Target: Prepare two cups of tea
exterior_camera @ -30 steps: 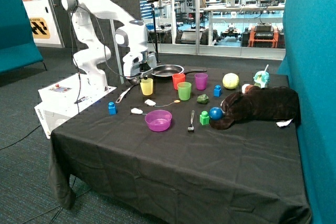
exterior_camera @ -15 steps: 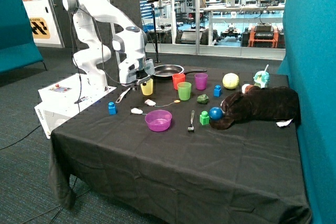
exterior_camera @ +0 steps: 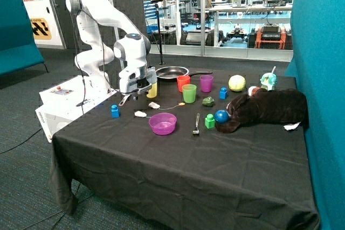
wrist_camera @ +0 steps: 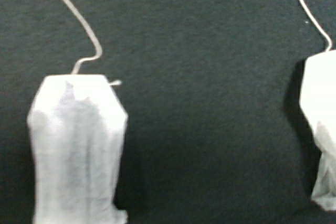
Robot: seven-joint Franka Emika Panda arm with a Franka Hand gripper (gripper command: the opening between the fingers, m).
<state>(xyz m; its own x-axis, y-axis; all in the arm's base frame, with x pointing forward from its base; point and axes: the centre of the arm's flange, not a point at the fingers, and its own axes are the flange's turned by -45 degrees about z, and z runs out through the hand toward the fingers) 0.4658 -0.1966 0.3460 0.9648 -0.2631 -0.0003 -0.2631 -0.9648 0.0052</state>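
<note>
Two white tea bags lie on the black cloth, one near the purple bowl and one just behind it, each with a thin string. In the wrist view both fill the picture, one whole and one cut by the edge. My gripper hangs above the cloth just behind the tea bags, in front of the yellow cup, which it partly hides. Red, green and purple cups stand upright beside it.
A purple bowl, a fork, a black pan, a white-handled ladle, blue and green blocks, a blue ball and a brown plush toy lie on the table.
The arm has swung from over the yellow cup toward the front of the table and come lower, nearer the two tea bags. Nothing on the table has moved.
</note>
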